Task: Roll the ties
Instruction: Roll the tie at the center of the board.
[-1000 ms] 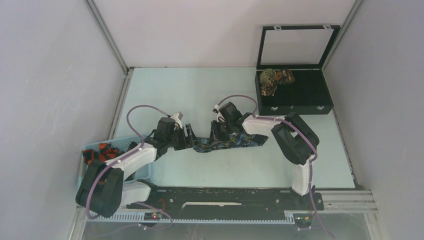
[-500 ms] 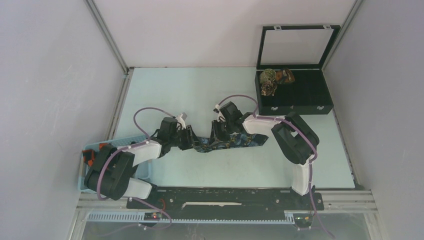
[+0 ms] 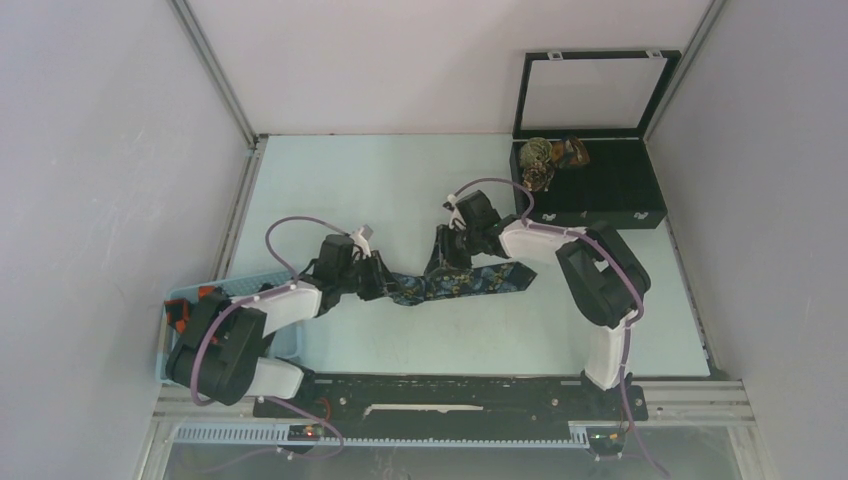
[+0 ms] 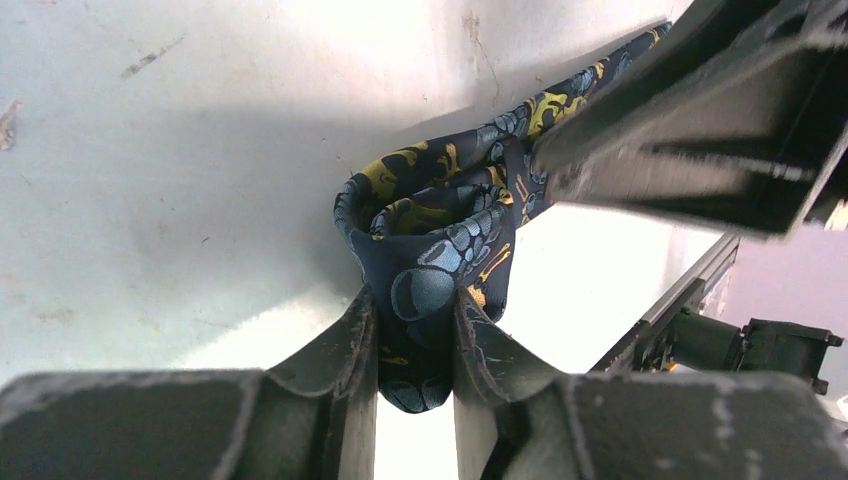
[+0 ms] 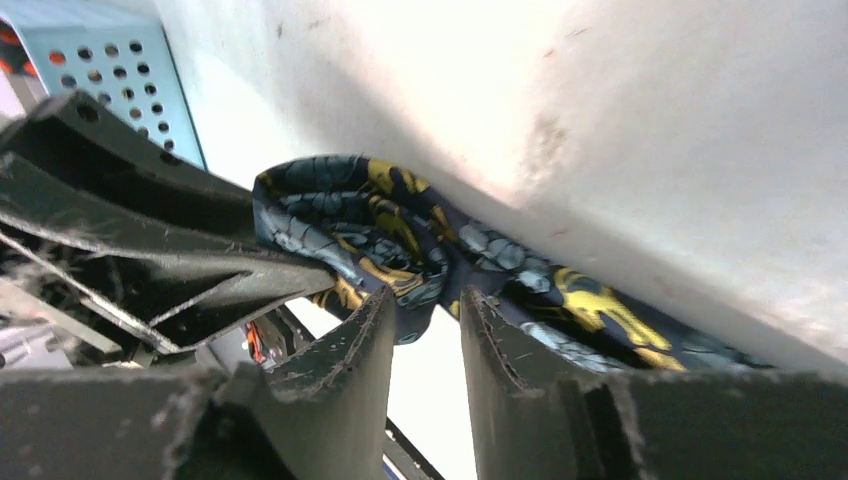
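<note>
Pale green table [image 3: 400,190] bears the navy tie [image 3: 470,283]. Its folded end stays clamped between the 2 fingers of the left gripper [image 4: 412,300]. The right gripper [image 5: 425,300] has drawn back since 0.5 s ago; fabric meets its fingertips, but whether it is pinched I cannot tell.

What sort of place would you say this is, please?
Probably a robotics lab test cell: plain white panel walls on aluminium framing, two robot arms mounted at a pale green tabletop, and a dark navy patterned necktie lying on it.
</note>
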Motion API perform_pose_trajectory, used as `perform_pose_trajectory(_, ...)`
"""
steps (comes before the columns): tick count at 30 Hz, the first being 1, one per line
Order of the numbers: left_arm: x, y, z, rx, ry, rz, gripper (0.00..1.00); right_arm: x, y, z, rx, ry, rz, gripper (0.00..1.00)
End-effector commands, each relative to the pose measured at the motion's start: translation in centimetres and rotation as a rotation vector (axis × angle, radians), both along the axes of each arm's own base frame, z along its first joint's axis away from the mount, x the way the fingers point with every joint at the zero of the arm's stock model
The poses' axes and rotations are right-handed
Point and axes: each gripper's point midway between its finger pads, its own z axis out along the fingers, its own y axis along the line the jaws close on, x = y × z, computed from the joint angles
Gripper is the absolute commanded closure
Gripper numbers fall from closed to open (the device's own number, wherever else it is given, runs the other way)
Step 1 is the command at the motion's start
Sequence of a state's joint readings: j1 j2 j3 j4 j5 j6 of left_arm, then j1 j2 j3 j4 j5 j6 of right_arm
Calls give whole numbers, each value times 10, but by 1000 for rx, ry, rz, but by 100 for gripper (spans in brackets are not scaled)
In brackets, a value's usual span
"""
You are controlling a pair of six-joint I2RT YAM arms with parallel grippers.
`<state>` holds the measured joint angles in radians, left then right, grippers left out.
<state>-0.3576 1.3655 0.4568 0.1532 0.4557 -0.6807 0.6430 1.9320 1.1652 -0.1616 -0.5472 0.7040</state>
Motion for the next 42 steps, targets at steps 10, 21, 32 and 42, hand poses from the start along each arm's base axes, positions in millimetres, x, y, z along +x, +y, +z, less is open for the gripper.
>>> perform_pose_trajectory(10,6,0,26,35,-46,-25,87,34,-46,-30,-278,15,-222,68)
perform_pose_trajectory(21,6,14,30,123,-35,-5,88,12,-63,-33,-425,44,-258,71)
perform_pose_trajectory(32,19,31,29,356,-45,10,90,21,-63,-1,-374,-33,-260,70)
perform_pose_trajectory(42,30,47,34,718,-71,12,90,27,-84,30,-368,-83,-285,70)
